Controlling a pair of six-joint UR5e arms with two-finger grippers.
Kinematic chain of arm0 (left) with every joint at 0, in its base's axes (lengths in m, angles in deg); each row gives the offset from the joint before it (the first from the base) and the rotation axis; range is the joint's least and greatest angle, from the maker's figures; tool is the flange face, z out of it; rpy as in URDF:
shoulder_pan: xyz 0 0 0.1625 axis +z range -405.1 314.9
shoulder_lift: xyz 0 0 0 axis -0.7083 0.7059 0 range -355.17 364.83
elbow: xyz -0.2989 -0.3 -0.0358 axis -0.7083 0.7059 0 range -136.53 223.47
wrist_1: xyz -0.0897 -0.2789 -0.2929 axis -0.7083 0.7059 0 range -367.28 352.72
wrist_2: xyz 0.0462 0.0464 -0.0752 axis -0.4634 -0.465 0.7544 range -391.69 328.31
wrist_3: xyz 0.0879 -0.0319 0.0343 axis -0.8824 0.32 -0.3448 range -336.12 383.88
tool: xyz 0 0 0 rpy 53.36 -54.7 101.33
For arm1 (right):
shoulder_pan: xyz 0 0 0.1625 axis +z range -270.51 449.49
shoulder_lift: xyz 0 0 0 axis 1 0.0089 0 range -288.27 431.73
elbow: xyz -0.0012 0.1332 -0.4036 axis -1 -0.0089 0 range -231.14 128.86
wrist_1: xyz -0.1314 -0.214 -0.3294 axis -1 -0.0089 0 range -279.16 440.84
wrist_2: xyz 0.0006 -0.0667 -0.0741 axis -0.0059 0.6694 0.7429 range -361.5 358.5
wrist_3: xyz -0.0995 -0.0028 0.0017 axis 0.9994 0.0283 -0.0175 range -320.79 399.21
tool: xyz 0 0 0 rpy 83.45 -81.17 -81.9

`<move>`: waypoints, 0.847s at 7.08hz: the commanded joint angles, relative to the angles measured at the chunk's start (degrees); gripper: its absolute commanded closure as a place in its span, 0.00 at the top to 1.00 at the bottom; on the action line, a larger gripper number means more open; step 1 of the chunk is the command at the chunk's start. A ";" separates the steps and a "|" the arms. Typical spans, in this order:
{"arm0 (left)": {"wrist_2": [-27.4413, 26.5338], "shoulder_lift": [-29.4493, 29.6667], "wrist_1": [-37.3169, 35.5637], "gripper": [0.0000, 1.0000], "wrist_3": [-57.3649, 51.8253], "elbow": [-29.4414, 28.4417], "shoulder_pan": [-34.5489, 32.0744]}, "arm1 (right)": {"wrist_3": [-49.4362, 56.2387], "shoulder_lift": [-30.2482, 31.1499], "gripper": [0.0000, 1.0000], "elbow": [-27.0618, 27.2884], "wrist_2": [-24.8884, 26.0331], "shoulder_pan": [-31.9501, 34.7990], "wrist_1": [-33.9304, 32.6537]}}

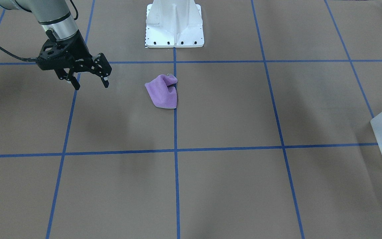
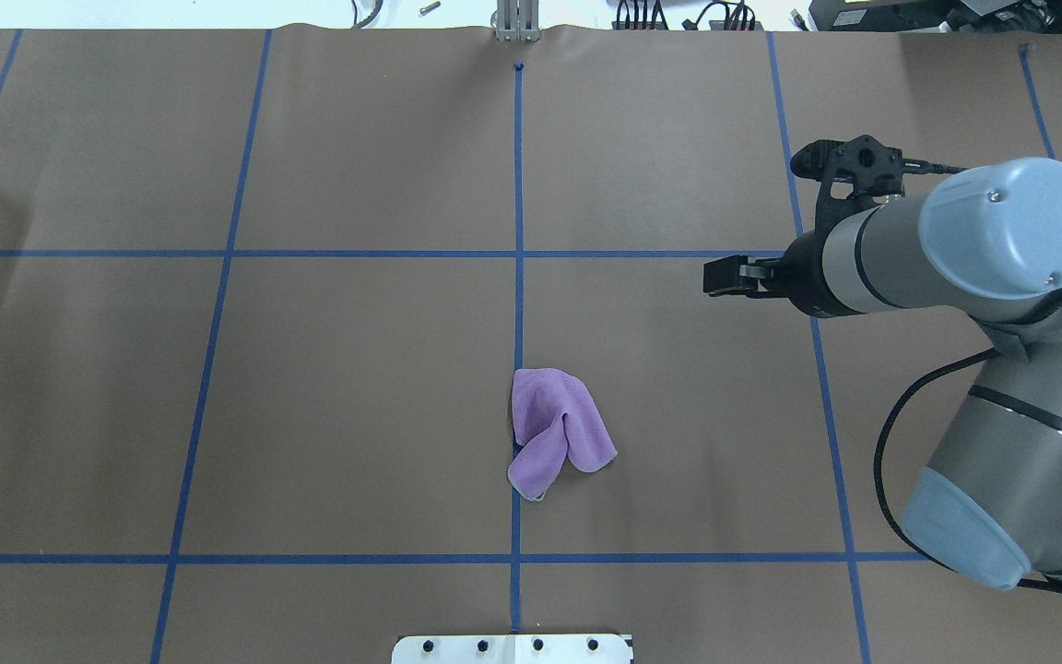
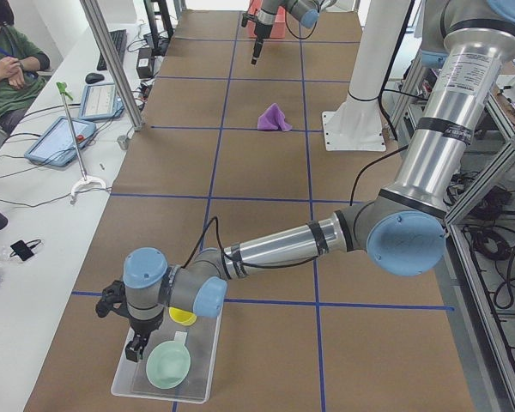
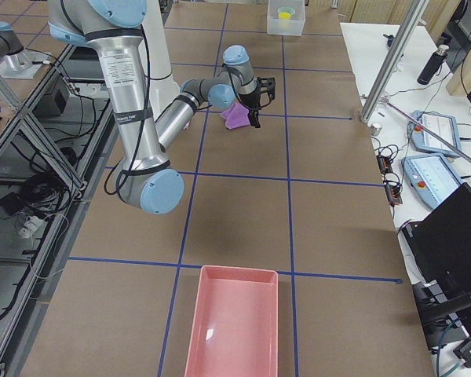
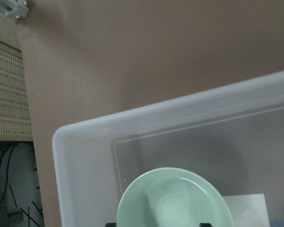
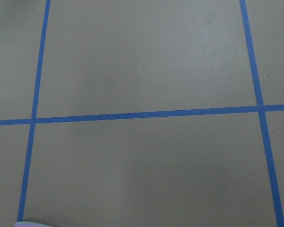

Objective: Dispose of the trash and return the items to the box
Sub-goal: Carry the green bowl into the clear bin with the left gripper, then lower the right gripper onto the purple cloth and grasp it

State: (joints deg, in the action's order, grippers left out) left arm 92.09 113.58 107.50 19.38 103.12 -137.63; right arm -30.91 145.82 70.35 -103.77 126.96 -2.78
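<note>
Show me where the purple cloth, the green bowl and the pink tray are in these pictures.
purple cloth [image 1: 162, 95]: front-facing view, middle of the folded fabric.
green bowl [image 5: 175, 205]: left wrist view, its inner bottom.
pink tray [image 4: 234, 326]: right side view, its bare floor.

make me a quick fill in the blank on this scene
1. The cup in the tub, beside the bowl, is coloured ____.
2. The crumpled cloth on the table is coloured ____.
3. The right gripper holds nothing, and its jaws are ____.
Missing words: yellow; purple; open.
</note>
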 commanded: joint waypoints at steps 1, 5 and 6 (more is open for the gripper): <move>9.59 -2.56 -17.00 0.99 0.11 16.93 -2.91 | -7.02 -6.11 1.00 0.76 4.34 -5.18 -6.32; 10.78 -22.48 -33.38 0.99 0.20 49.72 -2.83 | -11.97 -10.88 1.00 2.62 16.10 -19.23 -16.81; 10.78 -22.88 -33.31 0.99 0.11 49.60 -2.83 | -12.06 -11.86 1.00 1.83 19.27 -22.84 -18.23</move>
State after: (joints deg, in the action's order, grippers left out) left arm 102.83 93.20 75.55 19.61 149.66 -140.49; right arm -42.75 135.19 72.81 -88.49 108.67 -18.86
